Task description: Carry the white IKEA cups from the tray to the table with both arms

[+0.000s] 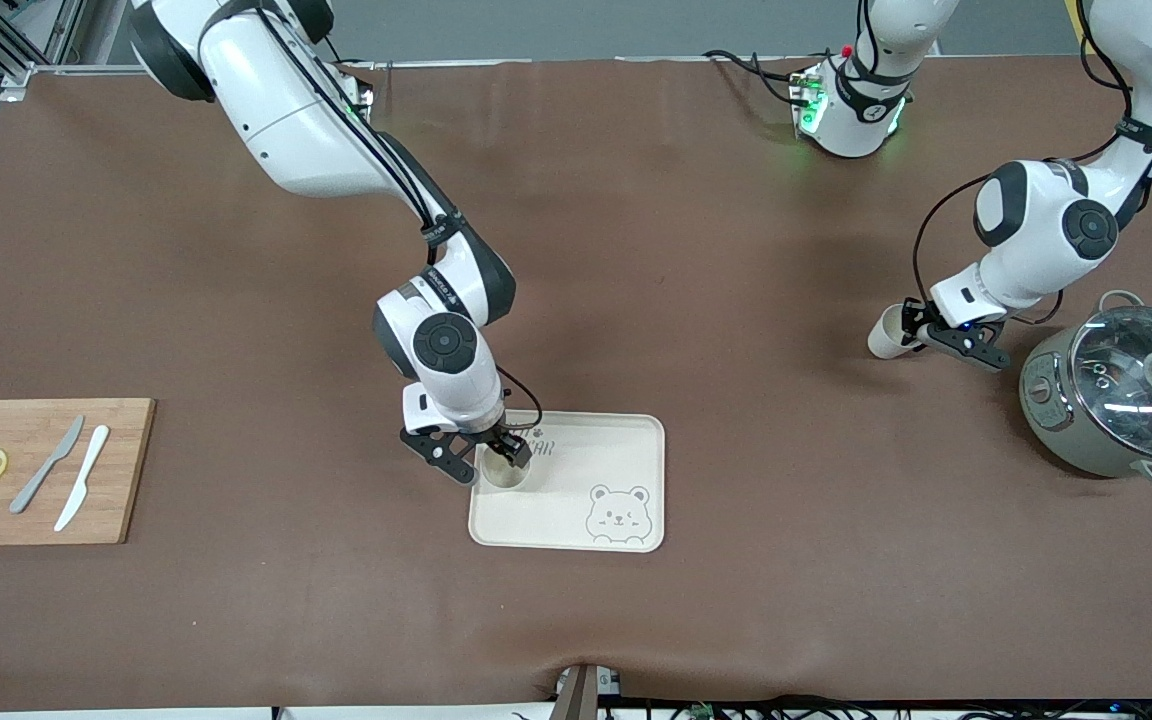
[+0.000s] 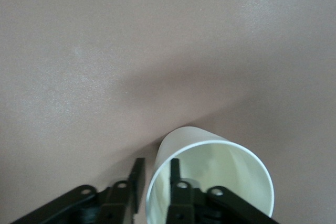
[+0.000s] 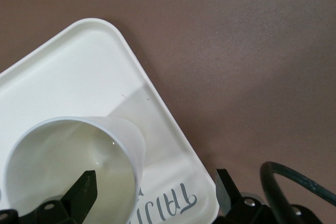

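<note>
Right gripper (image 1: 481, 462) spread wide astride upright cream-white tapered cup's (image 1: 502, 470) rim on bear-printed cream tray (image 1: 616, 450). Left gripper (image 1: 921, 330) opening astride second cream-white cup's (image 1: 888, 332) wall over brown table mat (image 1: 696, 260).

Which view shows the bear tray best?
The front view: the whole tray shows, bear print included, one cup on it. The right wrist view gives only one corner; the left wrist view shows none.
</note>
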Motion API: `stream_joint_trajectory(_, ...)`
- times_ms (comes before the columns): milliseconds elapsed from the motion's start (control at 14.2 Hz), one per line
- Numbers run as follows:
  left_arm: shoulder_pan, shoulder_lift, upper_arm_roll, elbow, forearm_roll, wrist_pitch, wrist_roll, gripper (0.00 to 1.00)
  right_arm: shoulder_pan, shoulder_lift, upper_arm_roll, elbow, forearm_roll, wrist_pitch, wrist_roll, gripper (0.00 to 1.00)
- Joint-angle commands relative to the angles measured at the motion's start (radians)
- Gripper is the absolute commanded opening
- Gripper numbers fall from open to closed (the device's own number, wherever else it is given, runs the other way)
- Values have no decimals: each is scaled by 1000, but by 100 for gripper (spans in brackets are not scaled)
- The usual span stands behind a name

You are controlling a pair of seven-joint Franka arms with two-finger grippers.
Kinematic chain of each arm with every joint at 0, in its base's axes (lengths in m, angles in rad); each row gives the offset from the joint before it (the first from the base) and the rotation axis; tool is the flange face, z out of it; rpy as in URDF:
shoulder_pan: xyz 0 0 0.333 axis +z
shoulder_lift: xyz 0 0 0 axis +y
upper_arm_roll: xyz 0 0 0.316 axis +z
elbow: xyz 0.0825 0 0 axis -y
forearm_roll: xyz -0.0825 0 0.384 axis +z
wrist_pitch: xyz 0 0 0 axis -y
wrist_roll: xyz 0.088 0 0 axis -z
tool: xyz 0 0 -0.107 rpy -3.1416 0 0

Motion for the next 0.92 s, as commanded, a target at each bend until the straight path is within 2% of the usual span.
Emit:
stream_joint_trajectory(0, 15, -3, -17, 7, -7, -12, 18, 74, 7, 16, -7, 27, -23, 2, 26, 100)
stream_joint_trajectory(282, 15, -13, -19, 5, -7, -12, 19, 83, 7, 12, -7, 30, -18, -6, 25, 46)
stream_joint_trajectory(423, 15, -22, -27, 5, -9, -12, 21, 88, 9, 12, -7, 31, -18, -6, 23, 31)
stream_joint_trajectory(705, 15, -66, -28, 0, -9, -16, 22, 89, 9, 12, -7, 30, -23, -7, 23, 0)
stream_joint_trajectory(846, 17, -80, -30, 3, -9, -47, 24, 90, 9, 12, -7, 30, -24, -6, 23, 0)
